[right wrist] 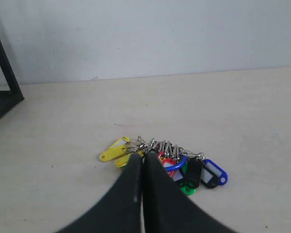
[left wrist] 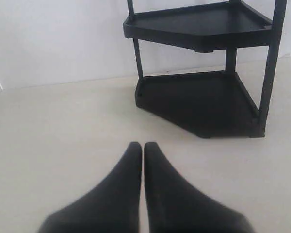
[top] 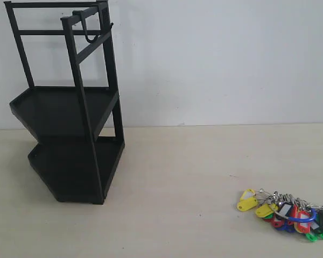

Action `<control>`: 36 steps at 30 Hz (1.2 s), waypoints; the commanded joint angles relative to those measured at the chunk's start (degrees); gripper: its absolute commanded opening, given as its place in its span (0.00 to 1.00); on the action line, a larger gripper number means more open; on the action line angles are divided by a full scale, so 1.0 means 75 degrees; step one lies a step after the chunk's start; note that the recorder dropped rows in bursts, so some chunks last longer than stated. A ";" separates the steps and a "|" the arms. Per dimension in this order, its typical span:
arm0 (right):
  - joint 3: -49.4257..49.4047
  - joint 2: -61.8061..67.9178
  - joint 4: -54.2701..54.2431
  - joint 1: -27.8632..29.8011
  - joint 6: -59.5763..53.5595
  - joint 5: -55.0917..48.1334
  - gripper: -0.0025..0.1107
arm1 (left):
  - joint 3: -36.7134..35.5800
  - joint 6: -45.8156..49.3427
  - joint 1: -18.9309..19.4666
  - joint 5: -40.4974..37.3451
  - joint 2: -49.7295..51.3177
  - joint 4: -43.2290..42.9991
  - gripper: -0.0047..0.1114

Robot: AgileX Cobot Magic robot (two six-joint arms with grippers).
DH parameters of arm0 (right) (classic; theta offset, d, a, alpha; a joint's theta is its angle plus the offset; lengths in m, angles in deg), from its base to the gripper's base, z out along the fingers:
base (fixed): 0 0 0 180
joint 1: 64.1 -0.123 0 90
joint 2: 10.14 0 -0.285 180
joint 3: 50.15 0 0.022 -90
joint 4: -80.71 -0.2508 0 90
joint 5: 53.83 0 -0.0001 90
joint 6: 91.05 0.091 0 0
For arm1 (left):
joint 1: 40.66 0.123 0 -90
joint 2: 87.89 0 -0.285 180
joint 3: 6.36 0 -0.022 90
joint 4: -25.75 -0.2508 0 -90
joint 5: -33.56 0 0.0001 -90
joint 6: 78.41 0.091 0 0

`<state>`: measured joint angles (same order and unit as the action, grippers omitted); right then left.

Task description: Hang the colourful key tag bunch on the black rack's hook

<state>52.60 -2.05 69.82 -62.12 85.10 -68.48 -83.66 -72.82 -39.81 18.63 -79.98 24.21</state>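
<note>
The colourful key tag bunch [top: 285, 210] lies flat on the table at the front right, its blue-sleeved loop on top. In the right wrist view the key tag bunch [right wrist: 194, 167] lies just beyond my right gripper [right wrist: 143, 158], whose fingers are shut together with nothing between them and partly cover the bunch. The black rack [top: 70, 134] stands at the left, with the hook [top: 89, 33] hanging from its top rail. My left gripper [left wrist: 143, 145] is shut and empty, above bare table in front of the black rack [left wrist: 203, 97]. Neither arm shows in the exterior view.
A white wall runs behind the table. Light tabletop [top: 194, 177] stretches between the rack and the key tags. A corner of the rack [right wrist: 2, 92] shows at the edge of the right wrist view.
</note>
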 commanded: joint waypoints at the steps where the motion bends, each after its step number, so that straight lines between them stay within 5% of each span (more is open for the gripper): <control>1: 0.0004 -0.0041 0.0027 0.0025 0.0013 0.0116 0.02 | 0.0011 -0.0005 -0.0009 0.0070 -0.0016 0.0026 0.08; 11: 0.0004 -0.0041 0.0024 0.0025 0.0013 0.0430 0.02 | 0.0011 -0.0005 -0.0009 0.0070 -0.0016 0.0026 0.08; 17: 0.0004 -0.0041 -0.0681 0.0025 0.0512 0.3329 0.02 | 0.0011 -0.0005 -0.0009 0.0070 -0.0016 0.0026 0.08; 26: 0.1923 0.1622 -0.0818 0.0025 -0.0340 0.0223 0.02 | 0.0011 -0.0005 -0.0009 0.0070 -0.0016 0.0026 0.08; 36: 0.2485 0.3188 -0.0904 0.0025 0.0013 0.1553 0.02 | 0.0011 -0.0005 -0.0009 0.0070 -0.0016 0.0026 0.08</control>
<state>70.72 20.92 63.29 -62.12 83.63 -60.68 -83.66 -72.82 -39.81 18.63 -79.98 24.21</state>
